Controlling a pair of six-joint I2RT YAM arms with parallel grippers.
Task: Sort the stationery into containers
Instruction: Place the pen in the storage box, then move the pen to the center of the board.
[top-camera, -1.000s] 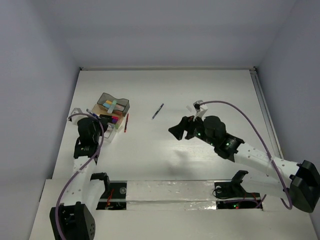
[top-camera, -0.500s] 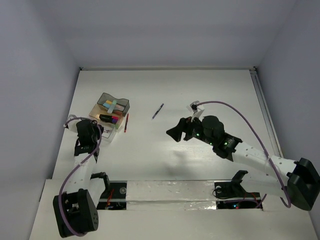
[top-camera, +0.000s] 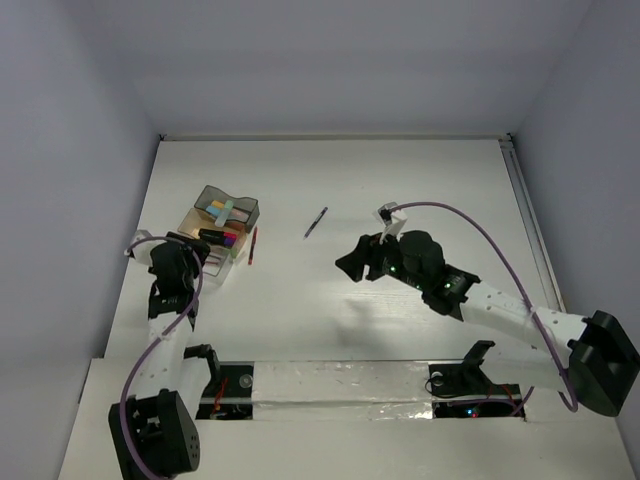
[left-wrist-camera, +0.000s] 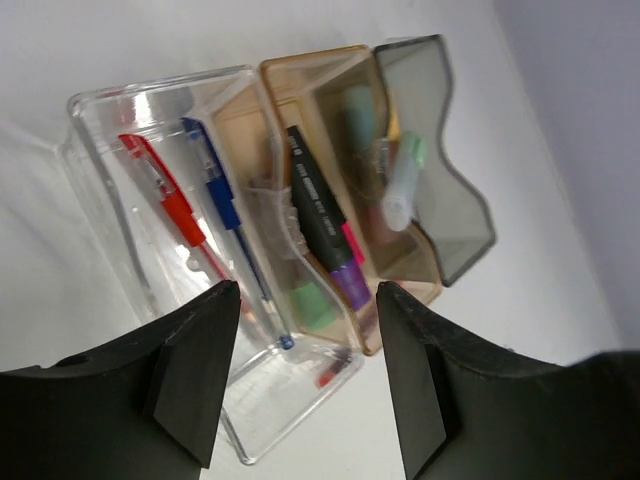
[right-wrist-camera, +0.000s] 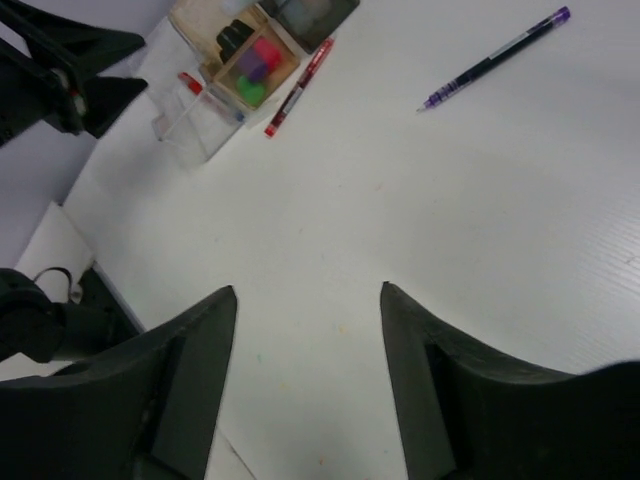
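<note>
The containers (top-camera: 243, 207) stand at the table's left: a clear compartment (left-wrist-camera: 105, 170), a tan one (left-wrist-camera: 310, 62) and a grey one (left-wrist-camera: 462, 215). A red pen (left-wrist-camera: 170, 205) and a blue pen (left-wrist-camera: 228, 215) lie in the clear one. The tan one holds a black marker (left-wrist-camera: 312, 195) with pink, purple and green pieces. A pale-green highlighter (left-wrist-camera: 403, 185) rests in the grey one. My left gripper (top-camera: 188, 248) (left-wrist-camera: 308, 290) hovers open over the clear compartment's near end, holding nothing. A red pen (top-camera: 251, 245) (right-wrist-camera: 298, 87) lies beside the containers, and a purple pen (top-camera: 316, 222) (right-wrist-camera: 495, 58) mid-table. My right gripper (top-camera: 350, 265) (right-wrist-camera: 308, 288) hangs open above bare table.
The table's back edge meets the wall behind the containers. A rail (top-camera: 525, 220) runs down the table's right side. The right arm's purple cable (top-camera: 480, 225) arcs over the right half of the table. The left arm (right-wrist-camera: 60, 70) shows in the right wrist view's upper left corner.
My left gripper has gone from shut to open and drawn back slightly from the containers. My right gripper's fingers have narrowed a little, and that arm shifted slightly.
</note>
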